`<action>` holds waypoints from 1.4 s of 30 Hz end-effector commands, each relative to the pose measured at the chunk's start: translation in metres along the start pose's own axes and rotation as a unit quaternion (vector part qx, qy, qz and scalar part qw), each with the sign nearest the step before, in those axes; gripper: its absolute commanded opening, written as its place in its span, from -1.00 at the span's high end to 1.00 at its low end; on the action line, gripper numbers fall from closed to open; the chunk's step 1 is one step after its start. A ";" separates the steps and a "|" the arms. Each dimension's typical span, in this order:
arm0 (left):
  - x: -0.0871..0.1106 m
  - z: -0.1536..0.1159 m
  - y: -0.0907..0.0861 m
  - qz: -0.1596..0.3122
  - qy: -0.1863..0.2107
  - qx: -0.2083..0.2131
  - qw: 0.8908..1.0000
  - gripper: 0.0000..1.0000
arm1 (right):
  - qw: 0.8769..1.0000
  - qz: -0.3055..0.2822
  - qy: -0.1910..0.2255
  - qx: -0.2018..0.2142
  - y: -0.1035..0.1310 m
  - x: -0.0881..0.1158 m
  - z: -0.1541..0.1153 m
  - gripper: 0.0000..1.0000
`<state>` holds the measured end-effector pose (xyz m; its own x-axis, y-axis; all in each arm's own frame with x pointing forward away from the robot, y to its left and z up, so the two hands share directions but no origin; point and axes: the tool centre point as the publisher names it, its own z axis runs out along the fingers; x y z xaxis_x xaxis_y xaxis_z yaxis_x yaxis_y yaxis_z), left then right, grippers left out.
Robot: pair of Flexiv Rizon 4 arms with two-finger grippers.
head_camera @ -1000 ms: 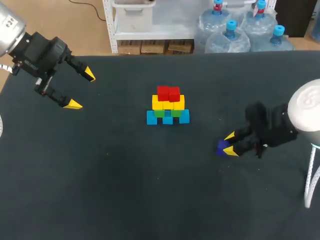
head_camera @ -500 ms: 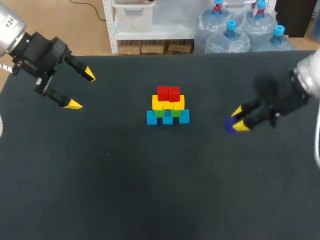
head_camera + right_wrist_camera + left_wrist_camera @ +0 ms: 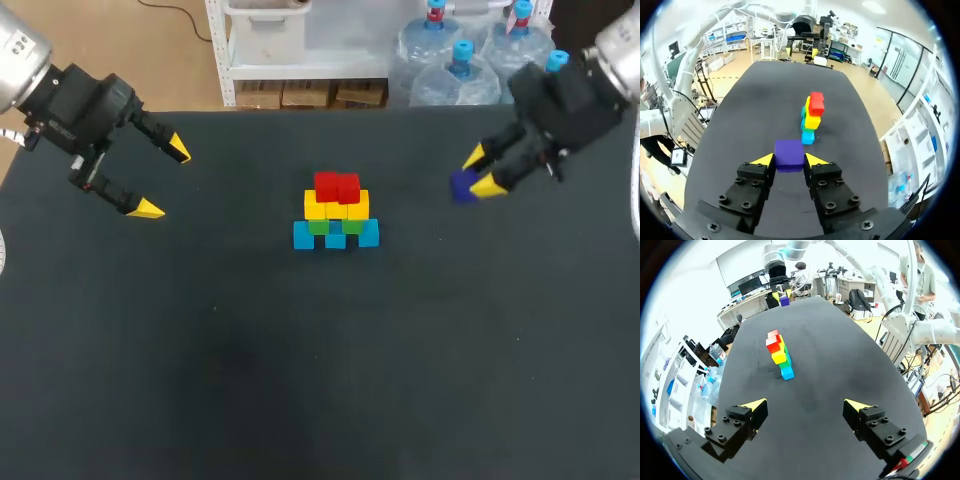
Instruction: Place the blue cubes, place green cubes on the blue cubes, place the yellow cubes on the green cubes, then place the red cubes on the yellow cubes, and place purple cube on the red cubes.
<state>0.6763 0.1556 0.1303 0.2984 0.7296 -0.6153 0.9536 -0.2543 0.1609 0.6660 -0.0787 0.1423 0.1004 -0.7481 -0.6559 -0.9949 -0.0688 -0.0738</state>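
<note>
R gripper [image 3: 479, 172] pinches the purple cube [image 3: 461, 187] btwn its two yellow tips, one on each side, over the far right part of the table [image 3: 250, 380], looking lifted clear of it and well apart from the stack [image 3: 336, 212]. The stack sits mid-table: blue cubes [image 3: 335, 237] at the bottom, green cubes [image 3: 319, 227] on them, yellow cubes [image 3: 336, 207] above, two red cubes [image 3: 337, 186] on top w/ nothing over them. L gripper [image 3: 163, 180] is spread wide w/ nothing btwn its fingers, at the far left, also well apart from the stack.
</note>
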 end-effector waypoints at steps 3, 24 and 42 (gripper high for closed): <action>0.001 0.000 -0.001 0.002 -0.001 -0.002 1.000 -1.00 | 1.000 0.002 -0.008 -0.017 -0.027 -0.012 0.001 1.00; 0.001 0.000 -0.001 0.002 -0.001 -0.002 1.000 -1.00 | 0.998 0.044 -0.041 0.009 -0.044 -0.073 0.054 1.00; 0.001 0.000 -0.001 0.002 -0.001 -0.002 1.000 -1.00 | 0.998 0.055 -0.029 0.011 -0.052 -0.099 0.092 1.00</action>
<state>0.6763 0.1556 0.1303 0.2984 0.7296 -0.6153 0.9536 -0.2543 0.1609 0.7058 0.0539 0.1444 -0.0072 -0.7068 -0.7074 -0.9995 0.0263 -0.0161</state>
